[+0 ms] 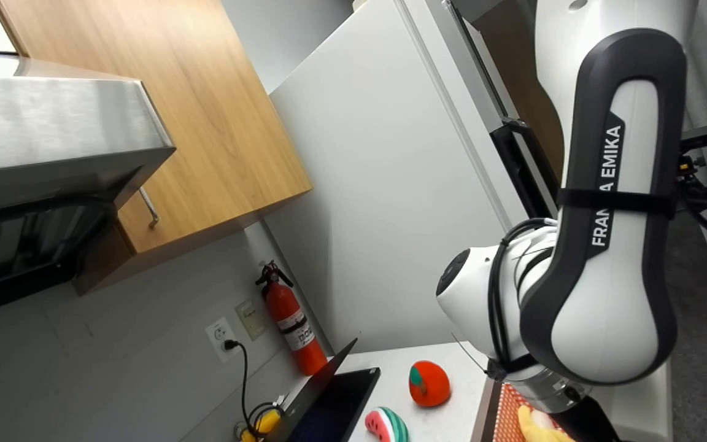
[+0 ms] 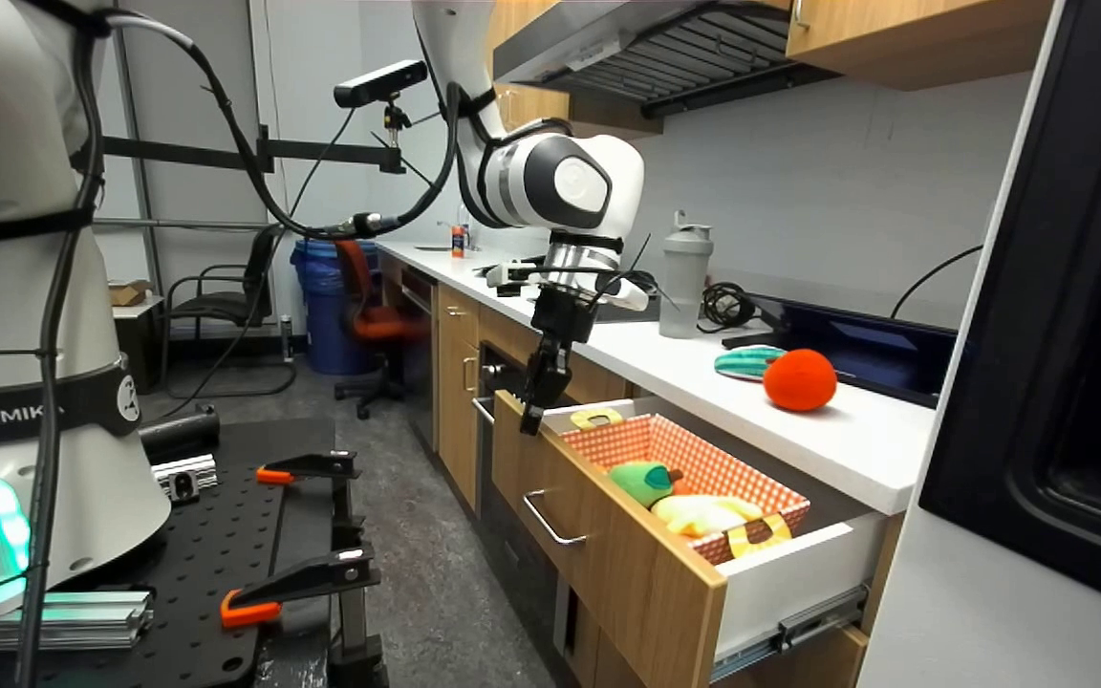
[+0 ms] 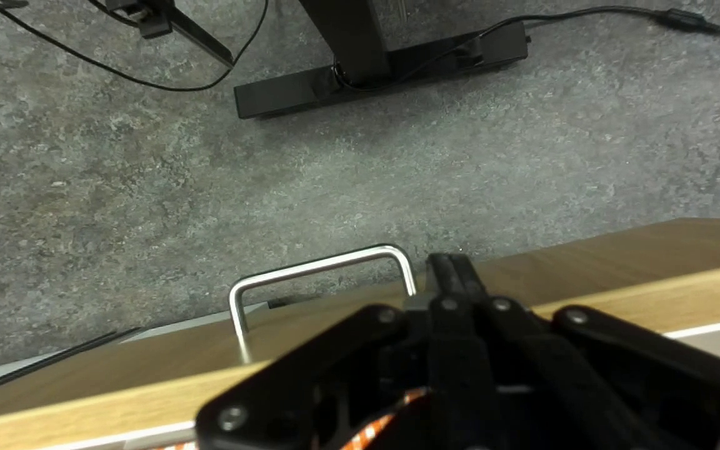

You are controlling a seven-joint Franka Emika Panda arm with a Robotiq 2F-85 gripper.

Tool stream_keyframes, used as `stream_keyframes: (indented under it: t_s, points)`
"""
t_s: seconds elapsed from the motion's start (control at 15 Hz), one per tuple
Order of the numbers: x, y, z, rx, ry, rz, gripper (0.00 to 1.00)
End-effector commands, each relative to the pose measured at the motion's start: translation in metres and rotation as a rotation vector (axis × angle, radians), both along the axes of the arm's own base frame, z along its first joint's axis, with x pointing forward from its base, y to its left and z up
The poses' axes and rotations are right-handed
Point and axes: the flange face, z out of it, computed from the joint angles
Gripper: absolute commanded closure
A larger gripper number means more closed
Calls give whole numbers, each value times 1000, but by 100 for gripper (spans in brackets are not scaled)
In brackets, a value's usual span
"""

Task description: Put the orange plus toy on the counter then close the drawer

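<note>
The orange plus toy (image 2: 800, 380), a round red-orange blob, rests on the white counter (image 2: 847, 444); it also shows in an exterior view (image 1: 429, 383) with a green leaf. The drawer (image 2: 627, 564) stands pulled out, with a wood front and white sides. My gripper (image 2: 531, 420) is at the top edge of the drawer front, fingers pointing down on its outer side. In the wrist view the fingertips (image 3: 450, 259) are together with nothing between them, beside one end of the drawer handle (image 3: 316, 269). Whether they touch the wood I cannot tell.
A red-checked basket (image 2: 732, 463) in the drawer holds a green toy (image 2: 644, 481) and a pale yellow toy (image 2: 703, 514). A watermelon toy (image 2: 749, 361), a laptop (image 2: 856, 349) and a grey bottle (image 2: 684, 277) stand on the counter. A fire extinguisher (image 1: 295, 325) hangs by the wall.
</note>
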Motion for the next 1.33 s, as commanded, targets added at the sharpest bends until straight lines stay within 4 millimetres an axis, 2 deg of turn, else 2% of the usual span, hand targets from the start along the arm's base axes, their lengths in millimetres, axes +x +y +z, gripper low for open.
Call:
stream_keyframes:
  t_s: [0.0,0.53,1.27]
  points:
    - [5,-3,-8,29,-2,-1,100]
    - [28,-2,-7,16,-47,-7,100]
    - [70,-14,-4,4,-112,-38,100]
